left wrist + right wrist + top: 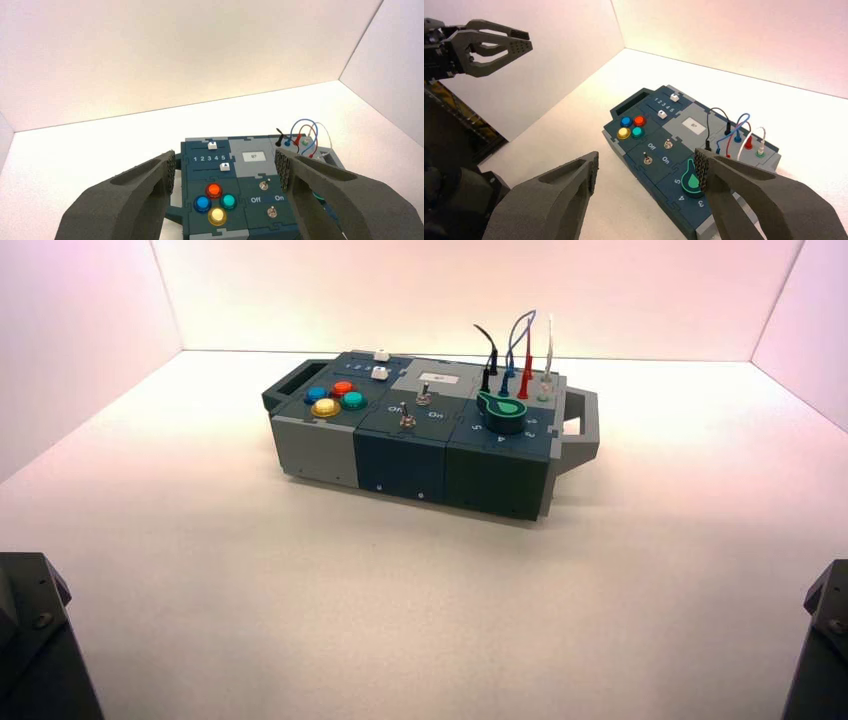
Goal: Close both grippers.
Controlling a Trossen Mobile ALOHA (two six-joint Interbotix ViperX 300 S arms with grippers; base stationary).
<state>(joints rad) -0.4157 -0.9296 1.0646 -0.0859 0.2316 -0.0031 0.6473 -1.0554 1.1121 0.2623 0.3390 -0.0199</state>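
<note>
My left gripper (226,170) is open and empty, its two dark fingers spread wide. It is held well back from the box (252,172) and above it, so the sliders and buttons show between the fingers. My right gripper (647,169) is also open and empty, back from the box's near right end, with the green knob (694,181) beside one fingertip. The left gripper also shows far off in the right wrist view (521,42). In the high view only the two arm bases show, the left arm (30,640) and the right arm (825,635) at the bottom corners.
The box (430,440) stands mid-table, slightly turned. It bears four coloured buttons (334,398), two white sliders (380,364), two toggle switches (415,408), a green knob (503,410) and plugged wires (520,350). White walls enclose the table.
</note>
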